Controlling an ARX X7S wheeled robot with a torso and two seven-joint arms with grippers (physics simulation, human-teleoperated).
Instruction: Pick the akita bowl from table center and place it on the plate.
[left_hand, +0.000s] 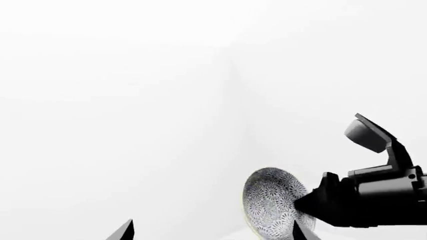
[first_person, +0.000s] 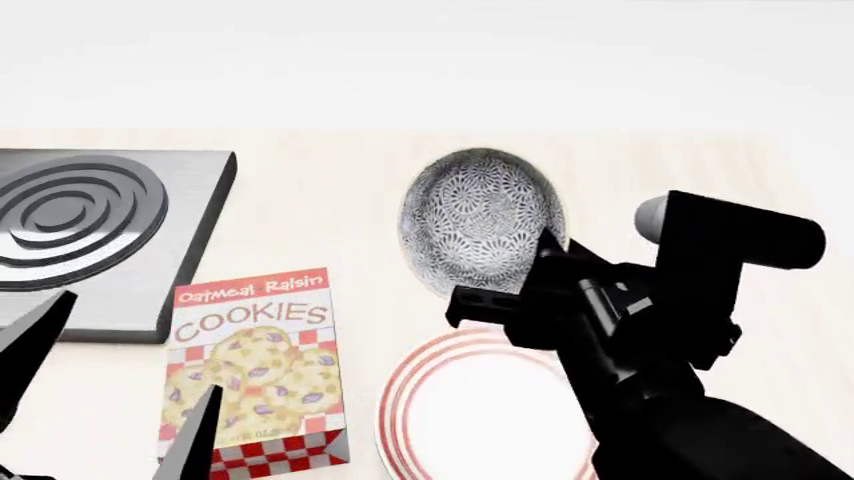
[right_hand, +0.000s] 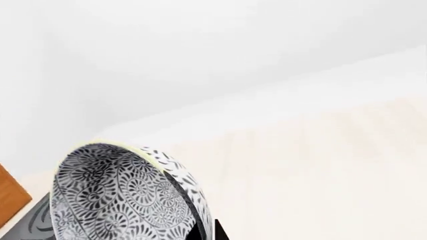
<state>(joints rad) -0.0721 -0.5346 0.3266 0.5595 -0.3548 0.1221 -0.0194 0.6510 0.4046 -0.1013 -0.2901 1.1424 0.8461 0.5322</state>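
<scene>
Bowl (left_hand: 272, 204), left wrist view: patterned inside faces this camera, tipped on edge, with the right arm's claw (left_hand: 308, 204) at its rim. Left claw (left_hand: 210, 231) shows only two dark fingertips spread wide apart with nothing between them: released.

Head view: bowl (first_person: 478, 218) is held off the table (first_person: 334, 200), tilted, its rim at the right claw (first_person: 545, 262). Plate (first_person: 467, 415) lies nearer the robot than the bowl, partly under the right arm. Judgement: the carry must go back toward the robot and down. A cookie box (first_person: 256, 365) and a stove plate (first_person: 100, 225) sit to the left.

Right wrist view: bowl (right_hand: 123, 197) is close up, its rim running into the claw at the picture's edge; grasping the bowl, though the fingers barely show.
</scene>
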